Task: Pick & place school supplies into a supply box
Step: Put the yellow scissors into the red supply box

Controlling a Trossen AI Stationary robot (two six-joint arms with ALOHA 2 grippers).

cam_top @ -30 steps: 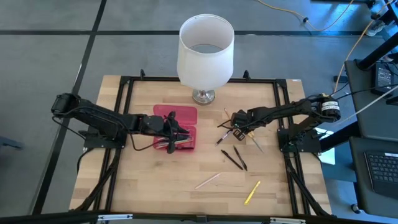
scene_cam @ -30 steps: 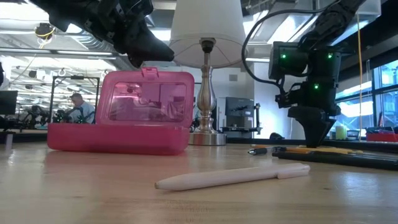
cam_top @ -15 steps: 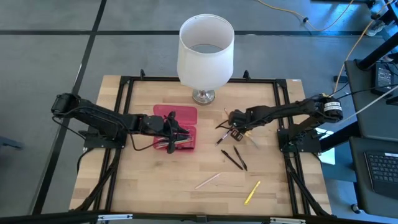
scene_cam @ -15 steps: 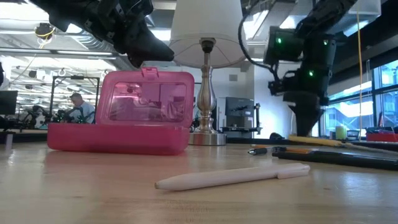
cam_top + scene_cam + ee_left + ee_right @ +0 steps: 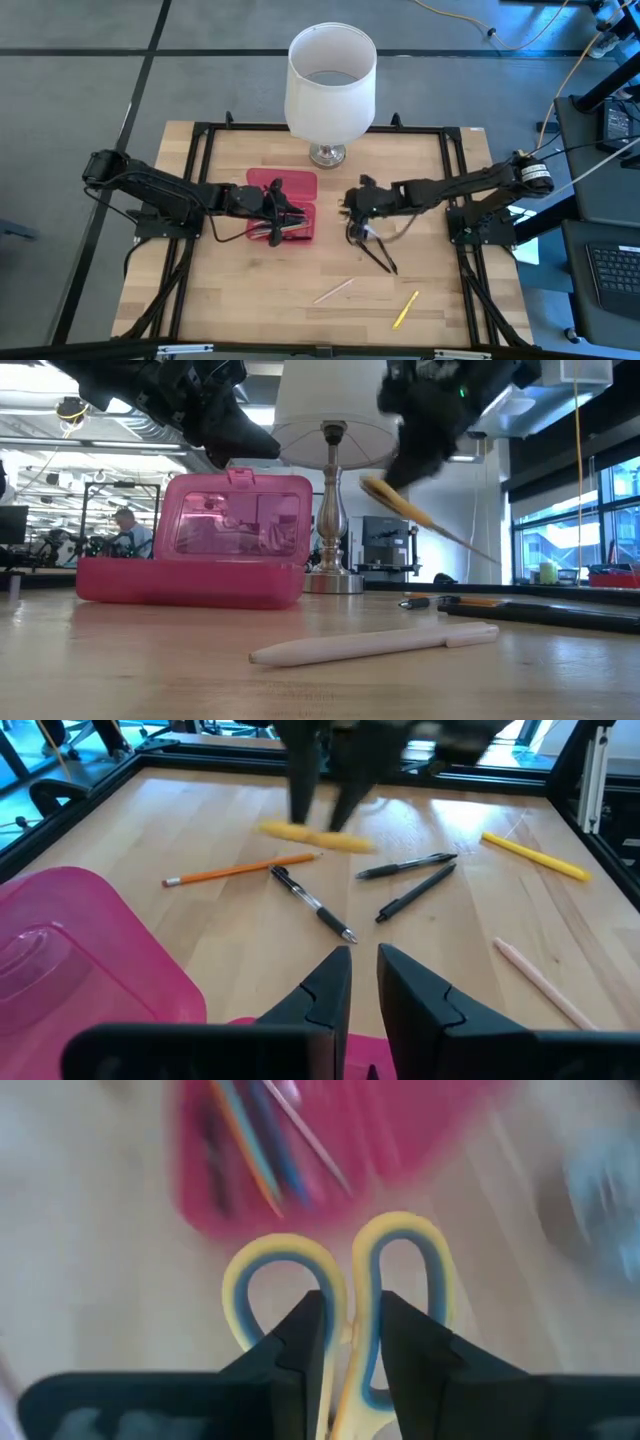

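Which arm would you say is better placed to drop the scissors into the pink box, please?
The right arm. Its gripper already grips the yellow-handled scissors, lifted and facing the open pink box. The left gripper hovers over the box's edge, holding nothing.

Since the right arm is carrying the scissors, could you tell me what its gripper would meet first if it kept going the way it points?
Probably the open translucent pink plastic box; the right gripper, shut on the yellow-handled scissors, points toward it, though depth is unclear.

Box (image 5: pixel 300 1150) contents & scissors (image 5: pixel 340 1310) blurred; blades hidden by fingers (image 5: pixel 300 1350).
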